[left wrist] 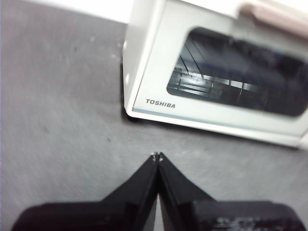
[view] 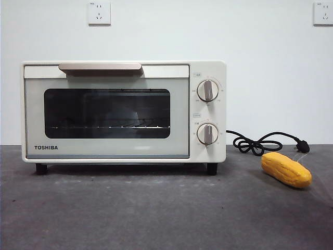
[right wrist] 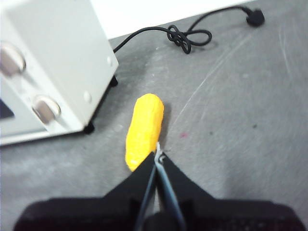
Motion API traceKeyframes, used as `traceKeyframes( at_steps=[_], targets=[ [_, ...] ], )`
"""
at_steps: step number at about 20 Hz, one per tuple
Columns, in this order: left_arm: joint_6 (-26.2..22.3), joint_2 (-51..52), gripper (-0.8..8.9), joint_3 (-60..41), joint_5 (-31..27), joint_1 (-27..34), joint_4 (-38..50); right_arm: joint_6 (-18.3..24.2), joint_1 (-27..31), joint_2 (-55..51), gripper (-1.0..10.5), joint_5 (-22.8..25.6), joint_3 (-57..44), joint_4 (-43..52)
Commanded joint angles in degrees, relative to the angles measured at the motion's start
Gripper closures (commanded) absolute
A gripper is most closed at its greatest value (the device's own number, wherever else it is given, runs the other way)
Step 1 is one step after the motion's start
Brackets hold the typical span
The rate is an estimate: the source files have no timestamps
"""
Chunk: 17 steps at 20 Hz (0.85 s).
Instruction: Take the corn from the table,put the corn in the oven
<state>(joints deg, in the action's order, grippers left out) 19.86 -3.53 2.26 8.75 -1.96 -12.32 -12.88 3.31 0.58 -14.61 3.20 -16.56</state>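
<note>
The corn point(view: 286, 169) lies on the dark grey table point(view: 156, 208) to the right of the oven point(view: 124, 111), whose door is closed. In the right wrist view the corn point(right wrist: 143, 130) lies lengthwise just beyond my right gripper point(right wrist: 159, 155), which is shut and empty above the table. My left gripper point(left wrist: 157, 156) is shut and empty too, hovering over the table in front of the oven's left corner point(left wrist: 144, 96). Neither arm shows in the front view.
The oven's black power cord point(view: 260, 143) lies coiled on the table behind the corn, with its plug point(view: 303, 147) at the right. The same cord point(right wrist: 185, 36) shows in the right wrist view. A white wall stands behind.
</note>
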Motion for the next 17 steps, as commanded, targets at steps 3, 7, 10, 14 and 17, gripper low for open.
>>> traceKeyframes(
  at_steps=[3, 7, 10, 14, 17],
  targets=[
    [6.54, 0.02, 8.17, -0.37, 0.26, -0.13, 1.31, -14.75, -0.09, -0.07, 9.5, -0.17, -0.13, -0.04],
    [6.54, 0.02, 8.17, -0.37, 0.15, -0.13, 1.29, -15.04, -0.09, -0.07, 9.5, 0.81, -0.13, 0.04],
    [6.8, 0.02, 8.17, -0.37, 0.26, -0.13, 1.31, -15.06, -0.07, -0.07, 9.5, 4.92, -0.09, 0.24],
    [7.15, 0.02, 8.17, -0.35, 3.39, -0.13, 1.29, -15.69, -0.07, -0.07, 9.4, 7.1, -0.04, 0.17],
    [8.37, 0.02, 8.17, -0.28, 6.75, -0.15, 1.77, -15.67, -0.09, -0.07, 8.9, 3.32, 0.22, 0.04]
  ],
)
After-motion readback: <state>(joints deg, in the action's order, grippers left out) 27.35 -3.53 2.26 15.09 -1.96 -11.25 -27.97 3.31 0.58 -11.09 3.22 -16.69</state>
